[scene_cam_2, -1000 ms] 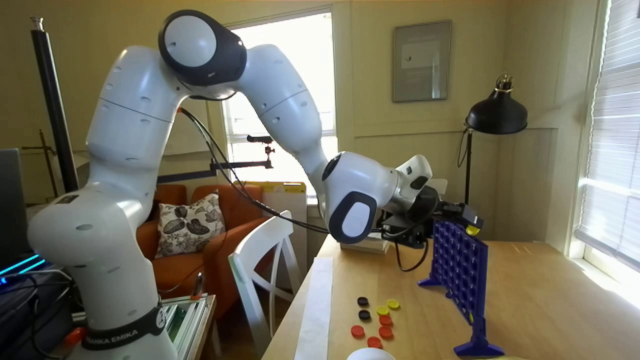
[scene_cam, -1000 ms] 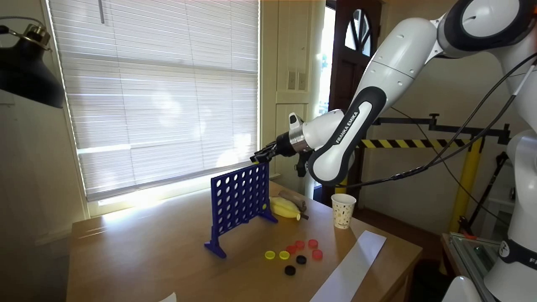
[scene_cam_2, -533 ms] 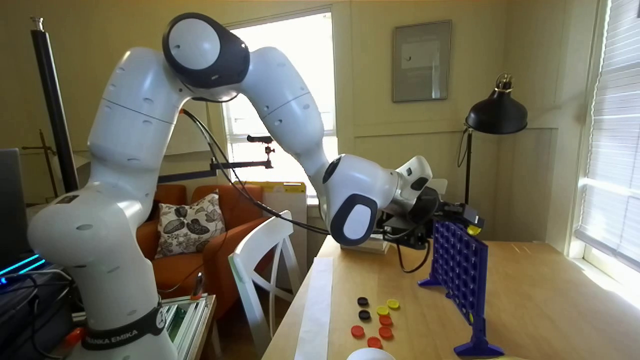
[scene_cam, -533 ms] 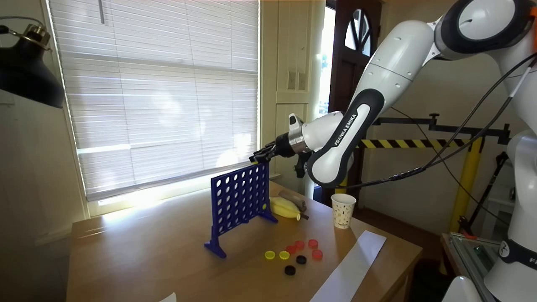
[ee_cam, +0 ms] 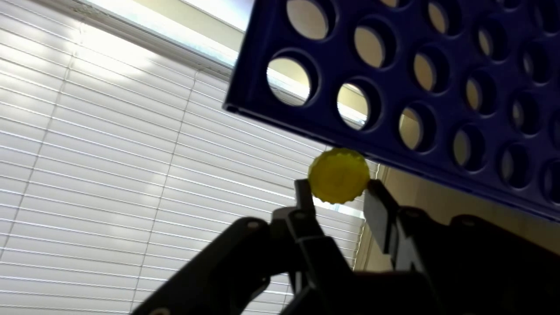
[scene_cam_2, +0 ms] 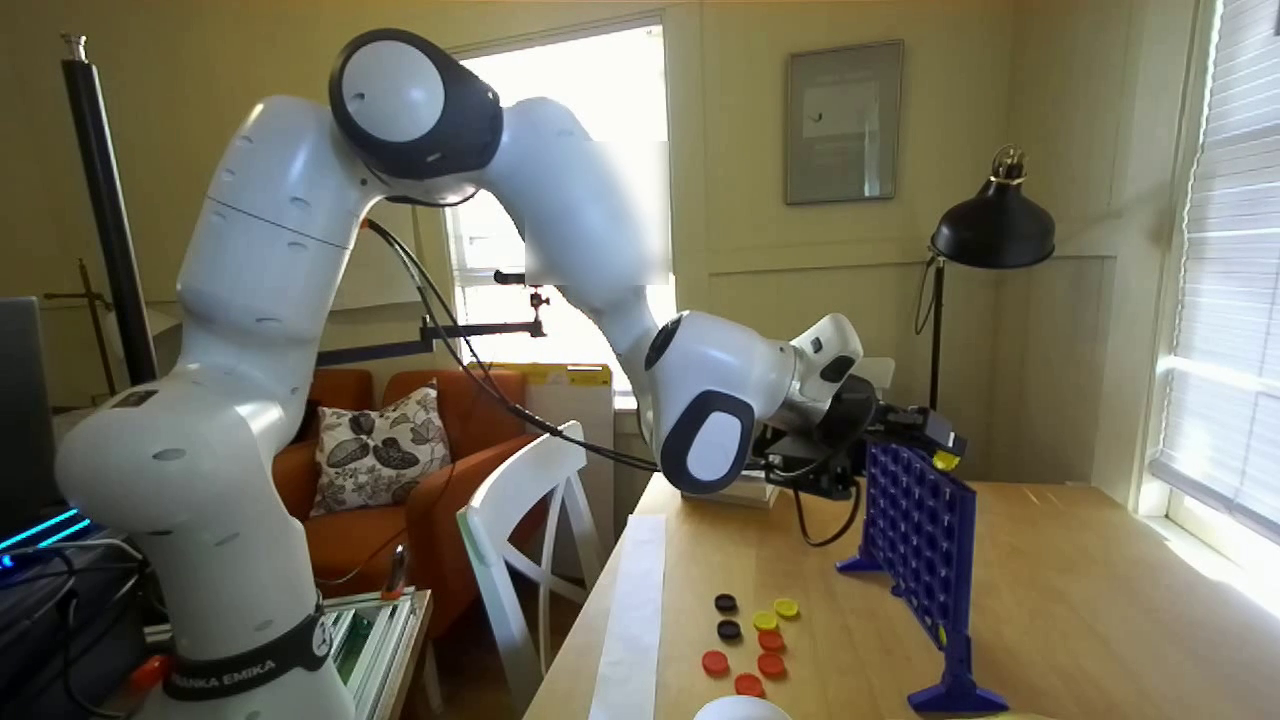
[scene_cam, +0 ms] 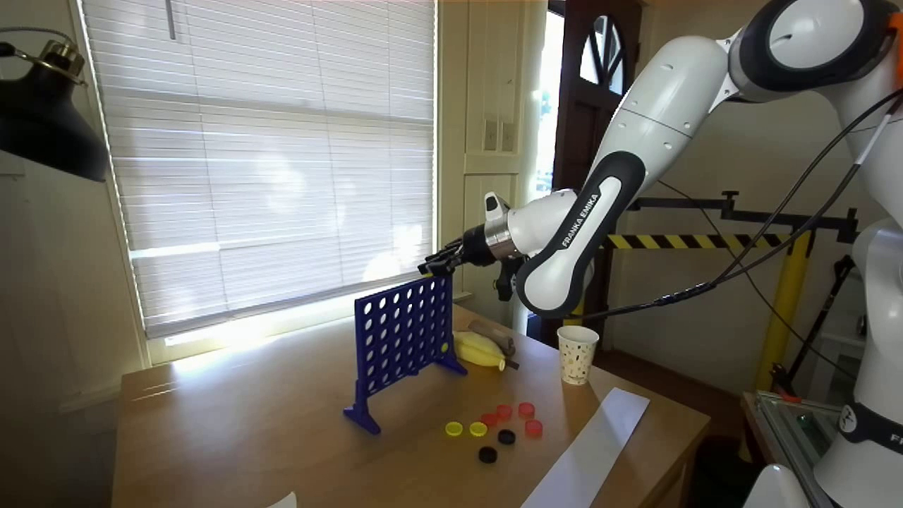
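Our end effector (ee_cam: 339, 187) is clamped on a yellow disc (ee_cam: 339, 174) at the top edge of the blue Connect Four grid (ee_cam: 389, 87); we see a paper cup (scene_cam: 577, 358) near an edge of the bench (scene_cam: 240, 437).

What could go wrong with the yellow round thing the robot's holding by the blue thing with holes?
The yellow disc might slip and fall, since the gripper pinches it only at its edges. It is close to the top of the blue rack, so it could bump against it. If the arm pushes too hard, the rack might slide or tip, as it just stands on its feet.
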`<state>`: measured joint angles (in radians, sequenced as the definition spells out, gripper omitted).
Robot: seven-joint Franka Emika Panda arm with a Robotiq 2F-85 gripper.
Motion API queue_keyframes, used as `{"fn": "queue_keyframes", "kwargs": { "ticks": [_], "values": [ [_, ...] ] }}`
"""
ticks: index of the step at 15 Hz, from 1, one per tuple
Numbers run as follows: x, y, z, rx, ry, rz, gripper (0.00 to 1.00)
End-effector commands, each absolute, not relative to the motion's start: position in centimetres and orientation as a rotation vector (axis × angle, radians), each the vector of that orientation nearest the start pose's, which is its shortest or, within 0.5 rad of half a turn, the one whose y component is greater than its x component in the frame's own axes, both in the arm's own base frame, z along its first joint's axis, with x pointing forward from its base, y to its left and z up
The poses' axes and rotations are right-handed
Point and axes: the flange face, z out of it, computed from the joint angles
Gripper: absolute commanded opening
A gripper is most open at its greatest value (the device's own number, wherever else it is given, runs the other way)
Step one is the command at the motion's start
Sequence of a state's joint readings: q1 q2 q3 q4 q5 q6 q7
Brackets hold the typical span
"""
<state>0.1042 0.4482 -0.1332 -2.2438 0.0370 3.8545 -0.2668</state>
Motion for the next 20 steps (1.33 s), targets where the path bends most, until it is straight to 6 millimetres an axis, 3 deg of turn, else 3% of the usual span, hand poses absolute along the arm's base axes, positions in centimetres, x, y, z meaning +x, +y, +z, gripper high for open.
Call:
{"fn": "queue_keyframes", "kwargs": {
  "ticks": [1, 20],
  "values": [
    [58.7, -1.5, 31.1, -2.771, -0.376, -1.867, 0.1],
    [57.7, -1.6, 31.3, -2.773, -0.345, -1.878, 0.1]
  ]
}}
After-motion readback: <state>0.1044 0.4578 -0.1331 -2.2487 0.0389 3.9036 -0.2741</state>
